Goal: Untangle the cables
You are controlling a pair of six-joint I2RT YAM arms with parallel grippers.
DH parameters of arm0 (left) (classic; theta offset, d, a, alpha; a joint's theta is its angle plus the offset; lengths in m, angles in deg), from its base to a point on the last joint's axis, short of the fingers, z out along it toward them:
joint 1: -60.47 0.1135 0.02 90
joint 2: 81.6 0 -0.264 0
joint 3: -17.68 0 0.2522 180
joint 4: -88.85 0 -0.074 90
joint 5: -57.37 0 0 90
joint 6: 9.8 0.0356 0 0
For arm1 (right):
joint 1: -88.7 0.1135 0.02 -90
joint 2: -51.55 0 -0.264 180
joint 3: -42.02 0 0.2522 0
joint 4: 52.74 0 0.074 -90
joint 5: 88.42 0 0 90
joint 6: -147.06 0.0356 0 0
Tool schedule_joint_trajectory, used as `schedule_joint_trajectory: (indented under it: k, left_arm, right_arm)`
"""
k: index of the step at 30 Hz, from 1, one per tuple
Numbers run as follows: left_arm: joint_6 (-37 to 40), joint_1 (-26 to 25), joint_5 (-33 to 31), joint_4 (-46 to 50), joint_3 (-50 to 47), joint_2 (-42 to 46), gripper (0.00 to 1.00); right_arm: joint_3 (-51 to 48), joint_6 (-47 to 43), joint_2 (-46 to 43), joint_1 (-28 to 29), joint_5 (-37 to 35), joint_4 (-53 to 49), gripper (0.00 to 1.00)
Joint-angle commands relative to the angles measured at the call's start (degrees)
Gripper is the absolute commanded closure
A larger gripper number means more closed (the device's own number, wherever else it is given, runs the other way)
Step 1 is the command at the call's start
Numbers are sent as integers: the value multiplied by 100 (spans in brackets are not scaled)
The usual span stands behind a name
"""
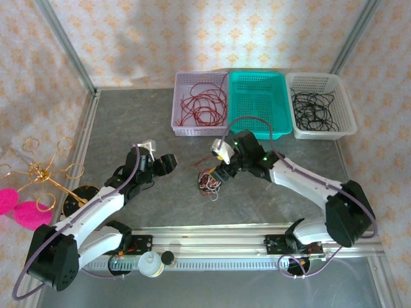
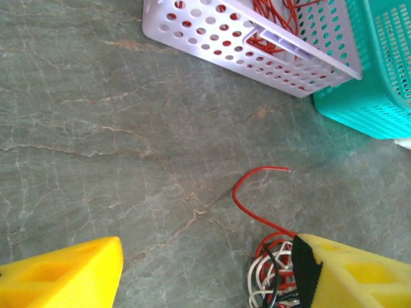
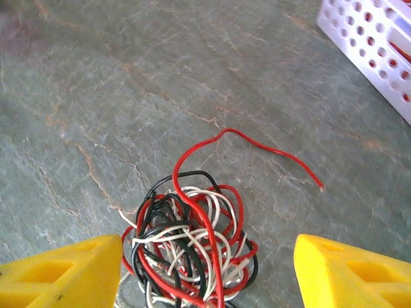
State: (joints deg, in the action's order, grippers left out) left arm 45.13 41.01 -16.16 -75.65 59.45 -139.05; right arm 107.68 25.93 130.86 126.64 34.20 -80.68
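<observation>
Right gripper (image 3: 209,273): wide open, nothing held, poised directly over the tangle (image 3: 192,253), one yellow finger to either side of it.

Left gripper (image 2: 205,269): also open and empty, just beside the tangle, right finger nearest it.

Tangle: small knot of thin red, black and white cables, loose on the counter (image 1: 128,128) between the two grippers.

Handling, as judged: light, limp, smooth-sheathed, not fragile. Likely to slip from a shallow pinch, and to drag along whole if tugged without a second hold.

Best hold: red loose end (image 3: 257,142), trailing clear of the tangle towards the light purple basket of red cables (image 1: 192,130), free of crossings. Second hold on the body of the tangle, to pin it.
</observation>
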Motion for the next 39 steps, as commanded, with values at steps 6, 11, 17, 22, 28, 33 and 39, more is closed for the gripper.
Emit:
schedule_joint_trajectory:
  k: [6,11,17,22,28,33,39]
  left_arm:
    - [-147,5,375,70,-226,87,26]
    - [-145,4,298,260,-192,98,26]
    - [-66,5,552,182,-134,76,25]
    - [-75,4,765,164,-52,25,25]
    - [-824,0,1398,-565,-182,21,26]
    - [-2175,-127,1579,-1959,-569,98,26]
    - [-2733,-424,1432,-1896,-126,-493,28]
  right_arm:
    - [937,-1384,1100,153,132,-1255,35]
    - [1120,-1448,1351,155,128,-1116,38]
    - [1401,-1472,1735,153,144,-1178,61]
    - [1620,-1483,1871,153,161,-1256,90]
    - [1611,-1402,1625,153,118,-1143,100]
    - [1404,-1212,1098,157,52,-802,100]
    - [1121,-1023,656,153,-113,-573,100]
